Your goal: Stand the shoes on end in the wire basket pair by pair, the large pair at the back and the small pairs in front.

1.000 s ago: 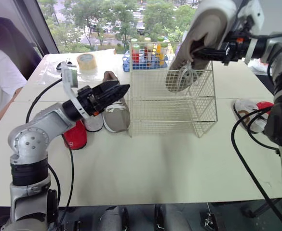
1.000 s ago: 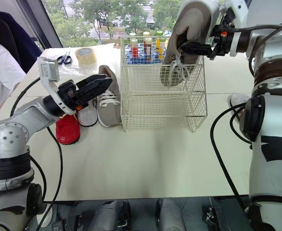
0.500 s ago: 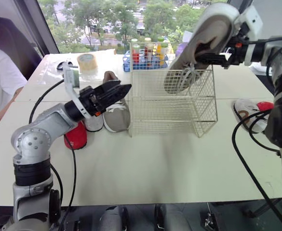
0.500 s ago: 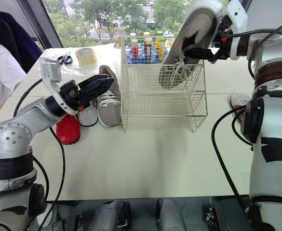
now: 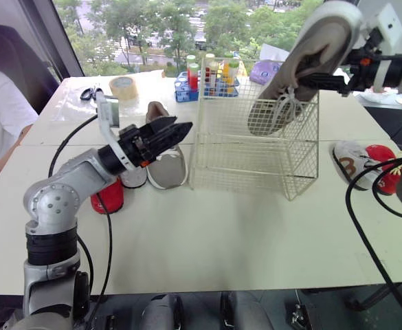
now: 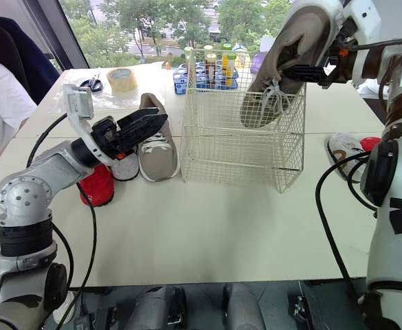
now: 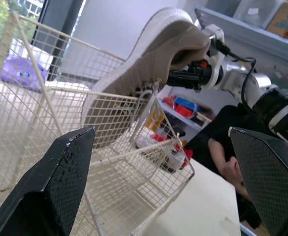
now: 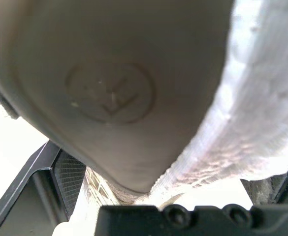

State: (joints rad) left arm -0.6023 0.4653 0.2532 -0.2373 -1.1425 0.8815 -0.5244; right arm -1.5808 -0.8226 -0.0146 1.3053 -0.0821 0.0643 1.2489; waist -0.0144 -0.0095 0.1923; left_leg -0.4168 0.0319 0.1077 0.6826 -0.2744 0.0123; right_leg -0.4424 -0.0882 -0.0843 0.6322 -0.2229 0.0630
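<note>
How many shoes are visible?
6: grey shoe in right claw at basket top; beige shoe, white shoe, red shoe left of it; two shoes far right. Others may be hidden.

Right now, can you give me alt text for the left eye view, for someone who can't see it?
The right gripper holds a grey shoe tilted toe-down, its toe dipping into the open top of the wire basket. The left gripper hovers open left of the basket, near a second grey shoe lying on the table.
</note>
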